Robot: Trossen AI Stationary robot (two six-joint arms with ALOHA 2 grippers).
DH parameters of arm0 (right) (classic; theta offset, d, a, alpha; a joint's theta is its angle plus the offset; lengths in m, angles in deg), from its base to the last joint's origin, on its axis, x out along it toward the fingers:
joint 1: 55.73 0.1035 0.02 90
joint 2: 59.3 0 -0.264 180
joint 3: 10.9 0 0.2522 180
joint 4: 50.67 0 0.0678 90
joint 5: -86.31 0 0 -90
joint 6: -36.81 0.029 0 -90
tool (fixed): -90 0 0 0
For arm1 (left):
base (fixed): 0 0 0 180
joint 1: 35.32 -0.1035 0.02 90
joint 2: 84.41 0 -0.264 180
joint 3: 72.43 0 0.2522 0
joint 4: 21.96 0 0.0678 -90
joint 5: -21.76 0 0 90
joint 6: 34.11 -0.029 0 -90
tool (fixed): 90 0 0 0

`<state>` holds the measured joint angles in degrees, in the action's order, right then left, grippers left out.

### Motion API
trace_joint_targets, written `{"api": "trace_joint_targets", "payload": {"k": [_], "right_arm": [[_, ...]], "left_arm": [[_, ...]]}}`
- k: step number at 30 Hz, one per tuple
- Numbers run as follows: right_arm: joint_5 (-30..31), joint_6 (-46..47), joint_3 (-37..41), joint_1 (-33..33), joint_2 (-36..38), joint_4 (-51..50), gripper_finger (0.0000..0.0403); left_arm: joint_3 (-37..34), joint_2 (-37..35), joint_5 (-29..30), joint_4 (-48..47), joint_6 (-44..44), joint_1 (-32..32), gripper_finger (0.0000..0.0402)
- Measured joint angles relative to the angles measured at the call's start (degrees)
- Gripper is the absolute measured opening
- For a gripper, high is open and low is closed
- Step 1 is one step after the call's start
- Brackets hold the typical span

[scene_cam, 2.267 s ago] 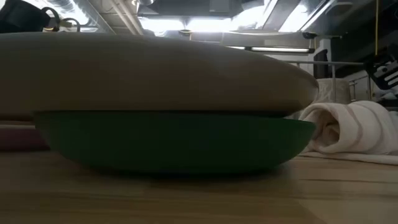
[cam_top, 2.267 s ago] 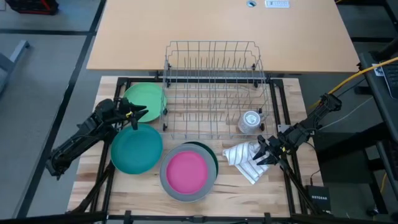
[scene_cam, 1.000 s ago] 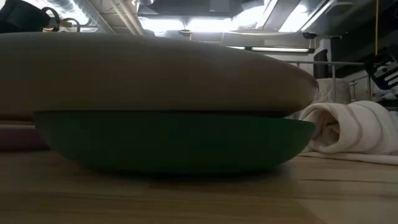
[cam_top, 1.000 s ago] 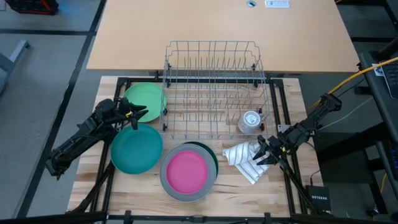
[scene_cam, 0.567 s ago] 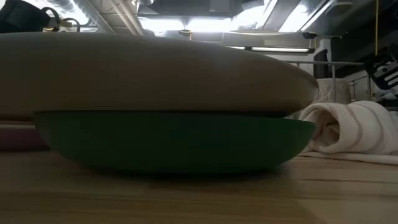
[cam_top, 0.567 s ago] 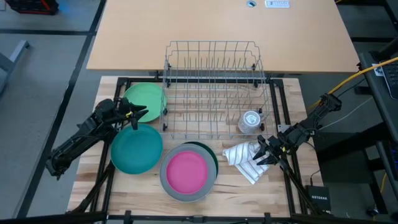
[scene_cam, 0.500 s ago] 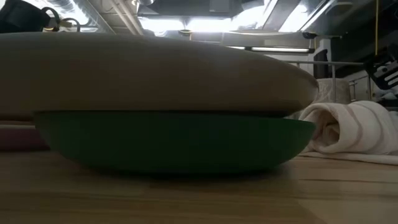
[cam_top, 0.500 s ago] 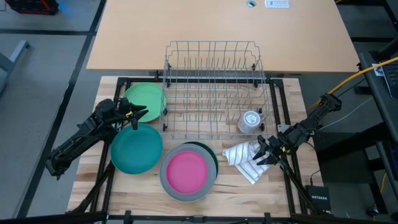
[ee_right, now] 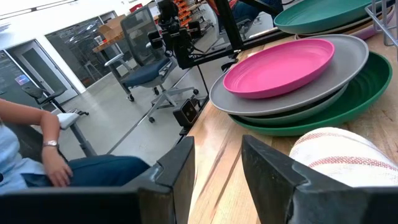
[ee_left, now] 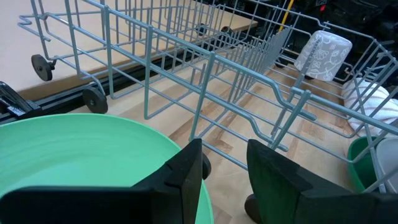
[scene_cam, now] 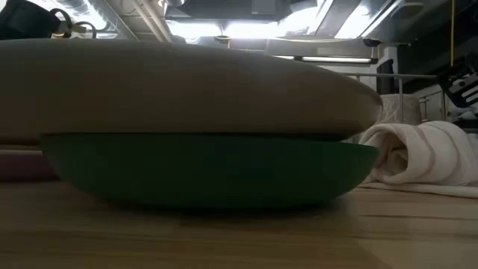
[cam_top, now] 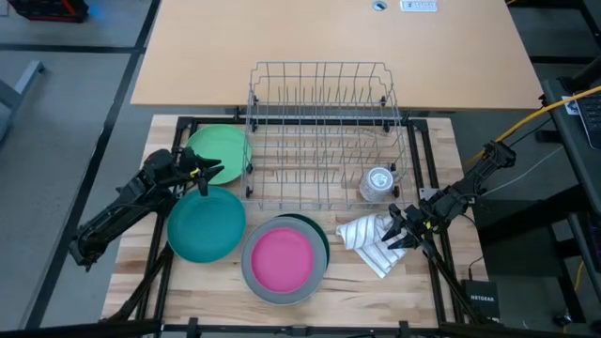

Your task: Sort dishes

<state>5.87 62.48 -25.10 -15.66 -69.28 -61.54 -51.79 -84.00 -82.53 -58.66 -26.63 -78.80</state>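
A light green plate (cam_top: 218,150) lies flat at the table's left, beside the wire dish rack (cam_top: 324,131). In front of it lies a teal plate (cam_top: 206,223). Near the front edge, a pink plate (cam_top: 282,257) sits in a grey plate (ee_right: 298,84), which rests in a dark green bowl (scene_cam: 209,168). My left gripper (cam_top: 208,174) hangs open above the front part of the light green (ee_left: 74,168) plate. My right gripper (cam_top: 394,232) is open at the right end of the striped white cloth (cam_top: 374,242). Neither has anything between its fingers.
A white patterned cup (cam_top: 378,181) stands in the rack's right front corner. The rolled cloth (scene_cam: 426,161) lies right of the stack. A tan tabletop (cam_top: 329,47) lies behind the rack. Beyond the table a seated person (ee_right: 37,149) and office chairs (ee_right: 146,59) show.
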Motion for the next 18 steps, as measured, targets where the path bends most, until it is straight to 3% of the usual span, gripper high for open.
{"api": "trace_joint_targets", "payload": {"k": [18], "right_arm": [[2.45,0.46,-0.02,0.04,-0.02,0.42,0.0136]], "left_arm": [[-0.01,0.0,-0.02,0.0,0.0,0.01,0.0117]]}}
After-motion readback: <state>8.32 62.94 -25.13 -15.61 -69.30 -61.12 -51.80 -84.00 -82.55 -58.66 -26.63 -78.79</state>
